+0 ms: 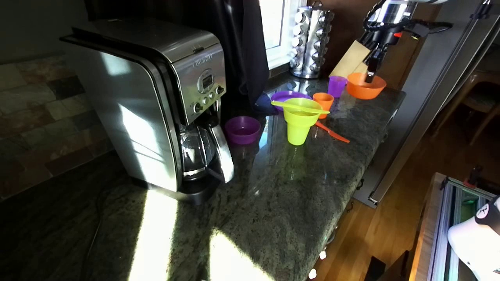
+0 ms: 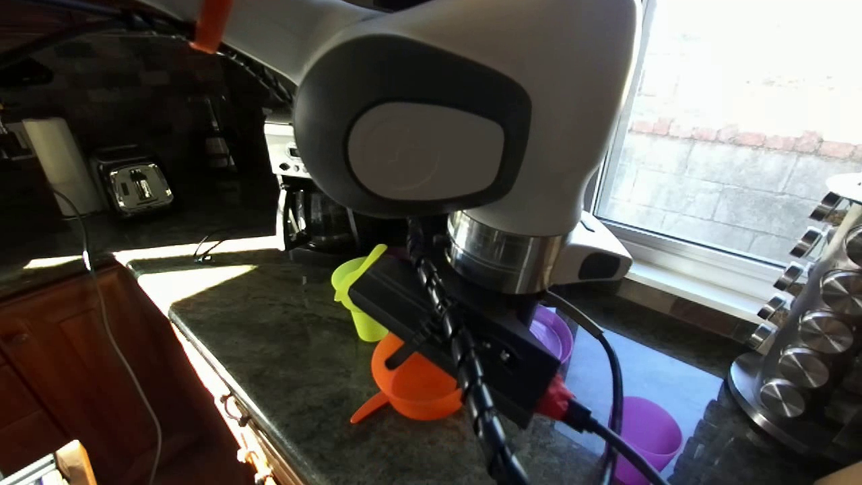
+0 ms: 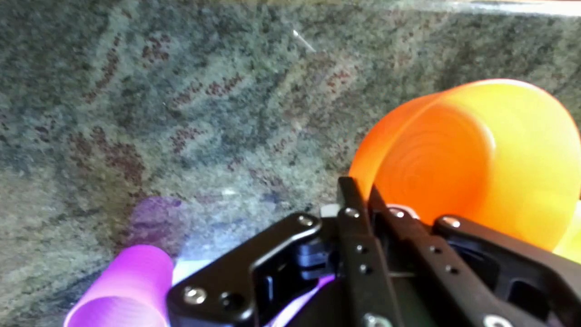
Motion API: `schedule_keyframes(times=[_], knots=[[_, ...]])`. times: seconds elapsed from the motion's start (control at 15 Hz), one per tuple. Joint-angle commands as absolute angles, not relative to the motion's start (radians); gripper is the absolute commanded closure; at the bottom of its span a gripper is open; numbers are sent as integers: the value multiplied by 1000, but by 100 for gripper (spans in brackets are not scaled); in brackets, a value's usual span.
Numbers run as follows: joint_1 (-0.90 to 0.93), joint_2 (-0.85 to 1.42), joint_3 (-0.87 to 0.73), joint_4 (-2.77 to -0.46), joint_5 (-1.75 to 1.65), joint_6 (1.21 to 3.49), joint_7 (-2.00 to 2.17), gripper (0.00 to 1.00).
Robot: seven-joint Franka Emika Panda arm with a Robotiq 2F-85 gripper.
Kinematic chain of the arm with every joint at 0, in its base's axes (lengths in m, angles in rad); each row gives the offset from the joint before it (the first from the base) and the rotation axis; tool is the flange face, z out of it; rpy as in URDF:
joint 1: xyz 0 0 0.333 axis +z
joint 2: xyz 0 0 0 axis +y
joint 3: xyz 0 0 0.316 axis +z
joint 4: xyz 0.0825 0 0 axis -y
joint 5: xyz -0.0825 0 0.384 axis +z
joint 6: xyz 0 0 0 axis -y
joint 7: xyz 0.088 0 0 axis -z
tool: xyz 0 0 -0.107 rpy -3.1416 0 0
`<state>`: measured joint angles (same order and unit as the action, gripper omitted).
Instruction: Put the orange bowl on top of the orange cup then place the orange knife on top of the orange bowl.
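Orange bowl (image 3: 472, 159) in gripper (image 3: 361, 185), prob. aloft, open c'top (image 3: 227, 104) edgeward

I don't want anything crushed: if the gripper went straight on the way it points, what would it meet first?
Probably the speckled countertop; the orange bowl held by the gripper would likely touch it first. The orange cup looks off that line, though depth is unclear.

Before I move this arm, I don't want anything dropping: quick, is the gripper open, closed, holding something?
Gripper: closed, holding the orange bowl by its rim.
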<state>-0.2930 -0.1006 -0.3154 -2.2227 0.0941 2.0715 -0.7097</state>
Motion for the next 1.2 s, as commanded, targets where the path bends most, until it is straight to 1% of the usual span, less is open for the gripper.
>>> schedule_keyframes(times=[0.0,0.27,0.73,1.13], knots=[[-265,-50,-321,-2152,237,2019,-750,99],[-258,17,-306,-2065,314,2007,-715,99],[-278,156,-278,-1905,307,1930,-594,99],[-293,223,-252,-1861,288,1944,-541,99]])
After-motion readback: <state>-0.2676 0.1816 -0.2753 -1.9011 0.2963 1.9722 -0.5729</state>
